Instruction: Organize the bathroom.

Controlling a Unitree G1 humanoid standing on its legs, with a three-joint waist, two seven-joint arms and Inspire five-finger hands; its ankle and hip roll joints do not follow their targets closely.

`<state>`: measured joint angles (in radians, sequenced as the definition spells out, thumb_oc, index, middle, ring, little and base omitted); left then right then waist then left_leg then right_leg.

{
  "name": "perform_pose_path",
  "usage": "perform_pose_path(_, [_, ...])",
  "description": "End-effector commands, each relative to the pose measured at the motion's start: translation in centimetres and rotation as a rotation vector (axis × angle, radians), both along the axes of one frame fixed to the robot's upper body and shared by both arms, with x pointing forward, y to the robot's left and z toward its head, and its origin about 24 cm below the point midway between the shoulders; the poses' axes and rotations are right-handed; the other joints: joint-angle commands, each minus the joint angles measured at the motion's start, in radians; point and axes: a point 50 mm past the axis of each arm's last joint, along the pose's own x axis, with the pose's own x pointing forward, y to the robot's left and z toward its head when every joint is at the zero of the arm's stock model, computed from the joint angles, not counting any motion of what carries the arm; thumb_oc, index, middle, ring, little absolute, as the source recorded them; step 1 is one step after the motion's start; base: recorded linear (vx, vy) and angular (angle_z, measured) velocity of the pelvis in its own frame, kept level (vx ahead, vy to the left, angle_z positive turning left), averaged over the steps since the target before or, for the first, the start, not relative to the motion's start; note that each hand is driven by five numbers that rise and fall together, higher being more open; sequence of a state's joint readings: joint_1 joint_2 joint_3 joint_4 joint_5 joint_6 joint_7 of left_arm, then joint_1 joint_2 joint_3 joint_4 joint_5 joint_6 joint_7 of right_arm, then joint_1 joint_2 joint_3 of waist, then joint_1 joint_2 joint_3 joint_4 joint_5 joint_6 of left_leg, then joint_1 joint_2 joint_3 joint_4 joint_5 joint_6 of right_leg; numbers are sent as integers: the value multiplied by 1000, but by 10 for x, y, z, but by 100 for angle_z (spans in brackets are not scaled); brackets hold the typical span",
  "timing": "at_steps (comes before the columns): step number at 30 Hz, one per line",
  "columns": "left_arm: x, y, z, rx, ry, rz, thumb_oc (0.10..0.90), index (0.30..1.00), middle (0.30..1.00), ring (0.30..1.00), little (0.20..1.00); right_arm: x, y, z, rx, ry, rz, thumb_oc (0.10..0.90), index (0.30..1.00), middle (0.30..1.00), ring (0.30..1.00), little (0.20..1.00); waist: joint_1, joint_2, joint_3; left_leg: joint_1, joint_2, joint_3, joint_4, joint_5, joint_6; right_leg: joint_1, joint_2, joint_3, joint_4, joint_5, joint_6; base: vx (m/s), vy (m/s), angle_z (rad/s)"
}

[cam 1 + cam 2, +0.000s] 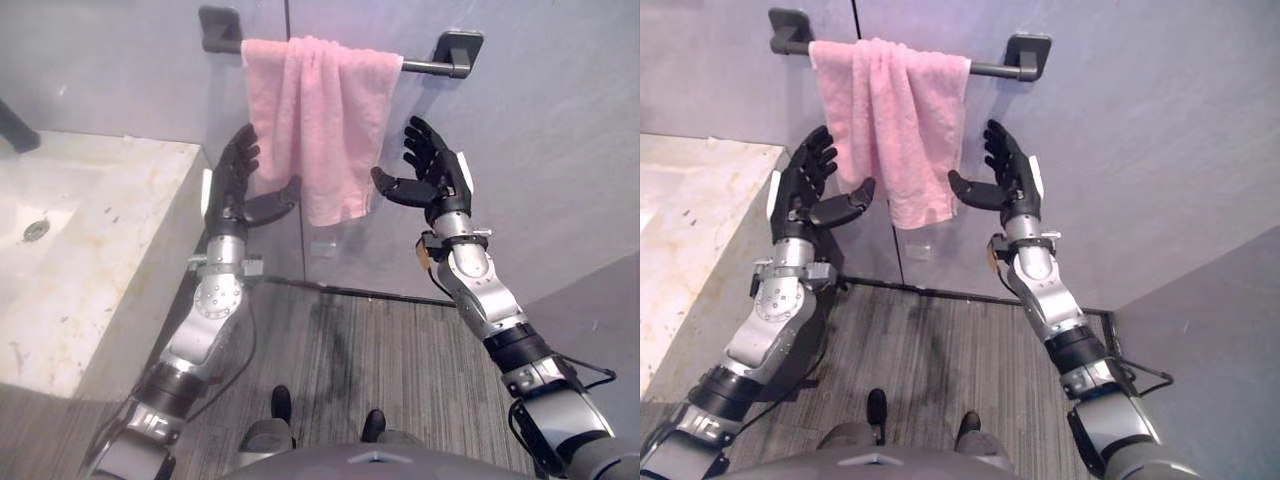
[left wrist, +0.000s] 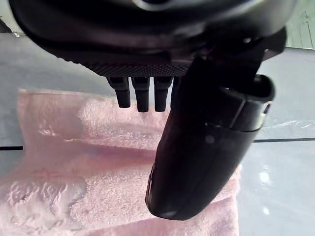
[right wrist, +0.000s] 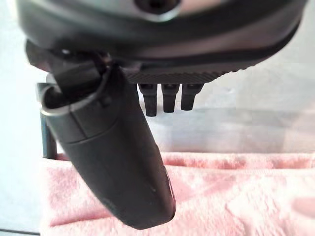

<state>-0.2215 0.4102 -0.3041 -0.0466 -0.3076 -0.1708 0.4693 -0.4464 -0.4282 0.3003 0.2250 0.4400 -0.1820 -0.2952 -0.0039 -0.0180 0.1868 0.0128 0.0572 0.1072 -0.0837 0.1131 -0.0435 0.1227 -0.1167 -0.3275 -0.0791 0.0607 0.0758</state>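
A pink towel point(image 1: 320, 125) hangs bunched over a dark wall rail point(image 1: 425, 67), covering its left and middle part. My left hand point(image 1: 235, 185) is raised just left of the towel, fingers straight, thumb reaching toward the towel's lower edge. My right hand point(image 1: 430, 170) is raised just right of the towel, also open, thumb pointing at the cloth. Neither hand holds anything. The left wrist view shows the towel point(image 2: 93, 172) past my left hand's thumb point(image 2: 206, 147). In the right wrist view, the towel point(image 3: 236, 196) lies beyond my right hand's thumb point(image 3: 118, 157).
A pale stone counter with a sink basin point(image 1: 70, 250) stands at the left, its corner close to my left arm. Grey wall panels sit behind the rail. Dark wood-look floor point(image 1: 370, 350) lies below.
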Motion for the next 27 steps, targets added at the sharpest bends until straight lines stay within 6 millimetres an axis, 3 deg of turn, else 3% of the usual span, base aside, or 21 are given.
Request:
perform_pose_path(1, [-6, -4, 33, 21, -191, -35, 800, 900, 900, 900, 900, -7, -3, 63, 51, -331, 3, 800, 900, 900, 900, 900, -4, 11, -107, 45, 3, 16, 10, -92, 1, -58, -15, 40, 164, -147, 80, 226, 137, -12])
perform_pose_path(4, [-7, -1, 32, 17, -179, -23, 800, 900, 900, 900, 900, -8, -3, 65, 54, -336, 4, 800, 900, 900, 900, 900, -3, 13, -109, 55, -5, 28, 11, -101, 8, -58, -23, 38, 177, -151, 89, 170, 111, -10])
perform_pose_path(5, [-6, 1, 31, 16, -164, -20, 800, 900, 900, 900, 900, -8, -4, 68, 54, -350, 16, 776, 865, 865, 865, 865, -1, 14, -111, 62, -15, 38, 12, -112, 17, -61, -31, 37, 197, -159, 97, 222, 148, -10])
perform_pose_path(7, [-7, 1, 28, 19, -146, -25, 800, 900, 900, 900, 900, -7, -6, 72, 55, -356, 31, 800, 900, 900, 900, 900, 1, 11, -112, 66, -25, 47, 13, -119, 26, -66, -39, 39, 225, -158, 106, 198, 128, -8])
perform_pose_path(10, [-7, 2, 25, 21, -132, -32, 800, 900, 900, 900, 900, -6, -9, 75, 56, -359, 43, 800, 900, 900, 900, 900, 4, 9, -113, 69, -32, 52, 13, -126, 33, -72, -48, 40, 257, -155, 114, 132, 85, 6])
perform_pose_path(11, [-8, 2, 23, 22, -122, -45, 800, 900, 900, 900, 900, -6, -13, 77, 67, -361, 43, 767, 851, 851, 851, 851, 8, 7, -113, 70, -41, 54, 13, -134, 41, -79, -56, 40, 286, -152, 118, 138, 91, 8])
perform_pose_path(13, [-10, 1, 21, 30, -114, -57, 800, 900, 900, 900, 900, -5, -17, 79, 74, -351, 59, 800, 900, 900, 900, 900, 11, 8, -111, 73, -46, 58, 17, -145, 51, -98, -65, 42, 362, -143, 119, 160, 102, 3])
perform_pose_path(15, [-10, -1, 19, 39, -114, -69, 800, 900, 900, 900, 900, -3, -18, 80, 68, -341, 71, 800, 900, 900, 900, 900, 14, 6, -108, 78, -49, 62, 16, -150, 55, -123, -70, 40, 402, -137, 116, 122, 35, 2])
perform_pose_path(17, [-9, -1, 18, 32, -96, -72, 800, 900, 900, 900, 900, 1, -15, 80, 69, -325, 97, 800, 900, 900, 900, 900, 17, 4, -106, 86, -47, 63, 10, -149, 48, -128, -74, 13, 355, -128, 110, 82, -46, -5])
perform_pose_path(18, [-9, -1, 16, 28, -89, -59, 800, 900, 900, 900, 900, 4, -9, 82, 59, -317, 125, 800, 900, 900, 900, 900, 22, -2, -107, 92, -45, 77, 7, -149, 37, -119, -76, -26, 261, -115, 113, 54, -106, -8])
perform_pose_path(20, [-9, -1, 18, 27, -100, -33, 800, 900, 900, 900, 900, 8, 0, 90, 61, -313, 171, 800, 900, 900, 900, 900, 32, -17, -98, 106, -49, 107, 7, -172, 28, -137, -88, -77, 127, -31, 137, 68, -160, -22])
perform_pose_path(21, [-10, 0, 19, 25, -111, -21, 800, 900, 900, 900, 900, 12, 3, 93, 55, -315, 187, 800, 900, 900, 900, 900, 34, -22, -88, 119, -51, 116, 9, -193, 30, -172, -91, -71, 95, 15, 146, 52, -122, -48])
perform_pose_path(23, [-9, -1, 19, 31, -120, -32, 800, 900, 900, 900, 900, 14, 3, 94, 58, -316, 181, 800, 900, 900, 900, 900, 25, -21, -82, 124, -56, 100, 9, -204, 43, -205, -70, -14, 100, 20, 143, 45, -94, -26])
perform_pose_path(27, [-12, 1, 15, 29, -113, -48, 800, 900, 900, 900, 900, 12, -3, 88, 59, -307, 152, 800, 900, 900, 900, 900, 27, -23, -91, 108, -55, 78, 3, -182, 45, -172, -22, -1, 73, 1, 120, 40, -123, 60])
